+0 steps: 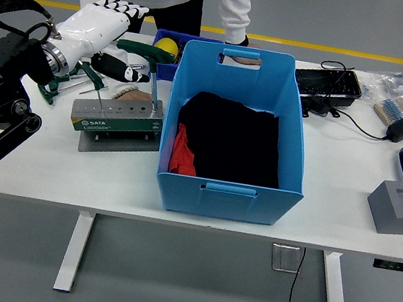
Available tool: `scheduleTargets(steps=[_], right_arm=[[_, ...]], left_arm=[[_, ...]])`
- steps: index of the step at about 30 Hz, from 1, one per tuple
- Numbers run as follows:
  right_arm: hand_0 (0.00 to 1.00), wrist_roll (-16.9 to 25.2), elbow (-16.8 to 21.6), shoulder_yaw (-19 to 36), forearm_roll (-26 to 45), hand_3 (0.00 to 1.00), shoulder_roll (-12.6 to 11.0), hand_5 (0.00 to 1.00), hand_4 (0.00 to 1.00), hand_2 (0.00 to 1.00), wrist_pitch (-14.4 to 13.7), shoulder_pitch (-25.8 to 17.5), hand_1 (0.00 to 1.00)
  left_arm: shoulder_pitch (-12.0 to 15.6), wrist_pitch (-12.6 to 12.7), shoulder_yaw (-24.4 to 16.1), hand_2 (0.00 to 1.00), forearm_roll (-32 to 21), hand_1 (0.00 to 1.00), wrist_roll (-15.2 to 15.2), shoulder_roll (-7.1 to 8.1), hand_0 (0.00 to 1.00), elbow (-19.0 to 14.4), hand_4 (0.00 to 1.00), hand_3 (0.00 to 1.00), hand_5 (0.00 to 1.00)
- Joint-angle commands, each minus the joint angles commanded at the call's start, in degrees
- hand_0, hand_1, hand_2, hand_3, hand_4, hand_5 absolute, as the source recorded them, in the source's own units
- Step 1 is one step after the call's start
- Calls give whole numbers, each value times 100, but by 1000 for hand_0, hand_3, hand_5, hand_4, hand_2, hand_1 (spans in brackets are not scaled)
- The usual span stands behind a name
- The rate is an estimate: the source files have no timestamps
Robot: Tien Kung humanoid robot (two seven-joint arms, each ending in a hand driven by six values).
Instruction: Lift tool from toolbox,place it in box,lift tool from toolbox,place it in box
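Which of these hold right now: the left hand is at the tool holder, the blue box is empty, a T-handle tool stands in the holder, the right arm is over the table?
1. The left hand is above the grey tool holder: true.
2. The blue box is empty: false, dark and red cloth lies inside.
3. A green T-handle tool stands upright in the holder: true.
4. The right arm reaches over the table: false, it is out of view.
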Motion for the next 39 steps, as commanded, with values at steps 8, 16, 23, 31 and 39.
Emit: scheduleTargets(steps=[8,16,23,31,39], right_arm=[[677,-16,-2,49,-84,590,-26,721,818,735,10,45,664],[677,22,-9,14,-64,587,-56,721,819,735,13,74,663],[677,-1,-8,87,-192,586,-74,723,819,734,9,62,660],[676,-46,-4,189,-394,581,-102,719,818,730,6,61,658],[670,-69,10,283,-576,578,-139,718,817,727,-27,108,655]], left_arm=[[-433,150,363,839,-119,839,-102,-333,804,698,998,823,586],[-891,293,743,747,-84,750,-223,-548,765,1701,998,746,588],[-1154,394,996,701,-82,702,-263,-752,720,2296,998,669,587],[-1430,369,1311,501,-220,538,-246,-984,560,2743,998,581,608],[-1682,303,1702,397,-277,463,-215,-1190,520,3214,998,499,617]])
